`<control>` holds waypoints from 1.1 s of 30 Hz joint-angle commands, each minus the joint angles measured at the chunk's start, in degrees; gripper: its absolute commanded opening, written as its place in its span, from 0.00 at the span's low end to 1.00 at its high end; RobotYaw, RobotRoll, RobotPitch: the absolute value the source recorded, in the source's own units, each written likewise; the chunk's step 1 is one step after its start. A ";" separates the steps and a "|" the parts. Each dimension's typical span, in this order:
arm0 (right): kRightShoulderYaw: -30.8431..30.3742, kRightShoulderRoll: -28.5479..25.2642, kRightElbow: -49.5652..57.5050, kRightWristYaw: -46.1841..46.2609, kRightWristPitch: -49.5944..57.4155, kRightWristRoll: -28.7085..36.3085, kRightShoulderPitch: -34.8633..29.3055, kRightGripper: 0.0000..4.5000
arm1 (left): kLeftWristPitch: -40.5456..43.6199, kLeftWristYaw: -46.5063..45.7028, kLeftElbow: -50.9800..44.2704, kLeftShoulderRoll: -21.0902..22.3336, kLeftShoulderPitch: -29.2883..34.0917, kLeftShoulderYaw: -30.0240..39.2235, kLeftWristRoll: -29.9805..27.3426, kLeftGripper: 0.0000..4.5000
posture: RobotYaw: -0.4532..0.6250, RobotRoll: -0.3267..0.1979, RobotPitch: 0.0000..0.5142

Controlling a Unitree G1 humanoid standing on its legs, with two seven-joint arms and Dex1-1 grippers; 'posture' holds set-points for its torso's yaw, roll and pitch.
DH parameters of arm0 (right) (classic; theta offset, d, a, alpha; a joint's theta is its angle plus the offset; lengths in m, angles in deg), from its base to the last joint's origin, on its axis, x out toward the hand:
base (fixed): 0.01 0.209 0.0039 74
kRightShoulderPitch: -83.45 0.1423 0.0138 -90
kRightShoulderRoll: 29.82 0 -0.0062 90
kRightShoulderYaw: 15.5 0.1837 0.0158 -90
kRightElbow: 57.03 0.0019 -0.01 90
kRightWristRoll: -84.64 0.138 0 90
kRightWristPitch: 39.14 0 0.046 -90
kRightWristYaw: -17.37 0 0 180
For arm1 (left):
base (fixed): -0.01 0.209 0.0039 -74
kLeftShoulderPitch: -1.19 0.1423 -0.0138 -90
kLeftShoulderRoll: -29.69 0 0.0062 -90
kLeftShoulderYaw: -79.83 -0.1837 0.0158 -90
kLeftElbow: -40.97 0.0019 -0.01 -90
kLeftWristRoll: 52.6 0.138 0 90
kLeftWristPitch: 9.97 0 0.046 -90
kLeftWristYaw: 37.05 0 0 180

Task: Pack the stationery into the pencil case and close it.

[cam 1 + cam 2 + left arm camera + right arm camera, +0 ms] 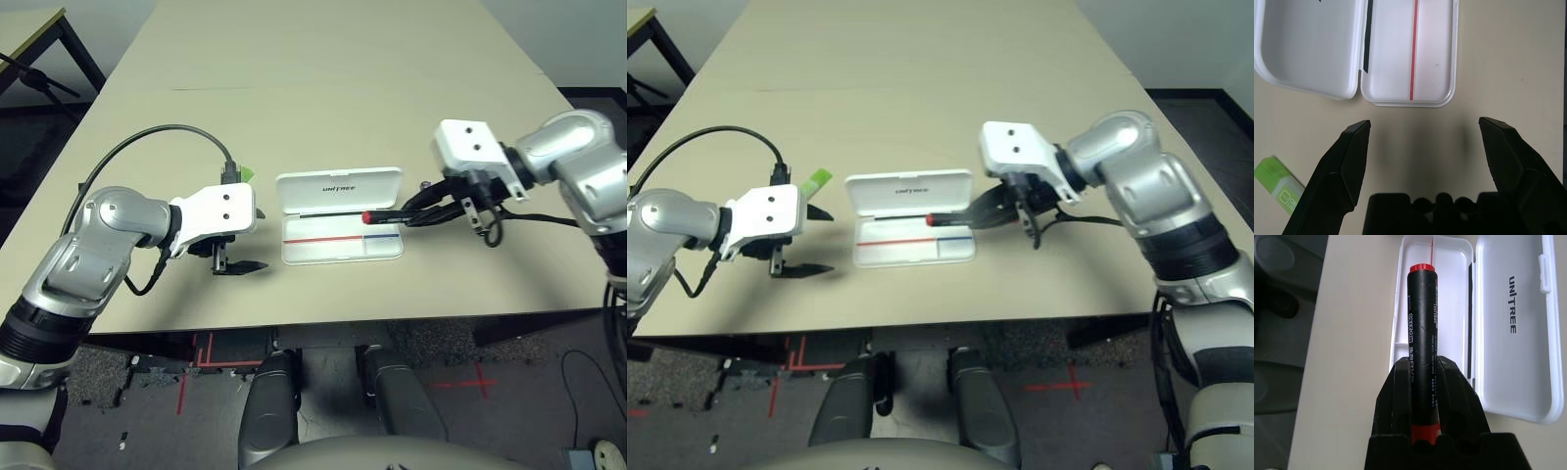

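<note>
Left pincer (240, 259) gapes empty beside case (340, 217); right pincer (416, 213) clamps marker (384, 216) over case tray. Next: lower, release inside.

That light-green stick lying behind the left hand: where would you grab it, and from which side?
Probably across its narrow width near the middle, coming down from above. The light-green stick lies flat on the table, so its long edges are the only faces two fingers can pinch. The open left hand sits right beside it; the pencil case leaves room.

Glossy white plastic pencil case (340, 215) (smooth), matt beige table (323, 88), scuffed black marker (1422, 347)
</note>
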State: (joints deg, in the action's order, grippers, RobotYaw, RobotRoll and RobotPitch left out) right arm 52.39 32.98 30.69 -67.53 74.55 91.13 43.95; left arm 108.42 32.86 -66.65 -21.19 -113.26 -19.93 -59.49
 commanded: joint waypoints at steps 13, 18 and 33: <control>-4.65 10.94 -8.70 5.77 -5.81 -8.14 2.32 0.11 | 1.41 -1.67 -2.06 0.83 1.37 0.13 -0.36 1.00 | 0.45 0.62 0.28; -5.16 13.02 -9.91 7.89 -7.06 -9.80 1.76 0.11 | 1.72 -1.83 -2.43 0.91 1.63 0.29 -0.39 1.00 | 0.45 0.62 0.28; -4.60 18.11 -15.55 11.42 -12.05 -11.14 0.98 0.11 | 1.87 -2.06 -2.55 1.11 1.76 0.22 -0.43 1.00 | 0.46 0.62 0.28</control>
State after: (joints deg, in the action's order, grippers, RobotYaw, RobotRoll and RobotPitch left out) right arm 47.80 50.78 15.83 -56.28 63.94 79.88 45.87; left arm 109.99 30.88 -68.39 -21.00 -112.40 -19.91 -59.53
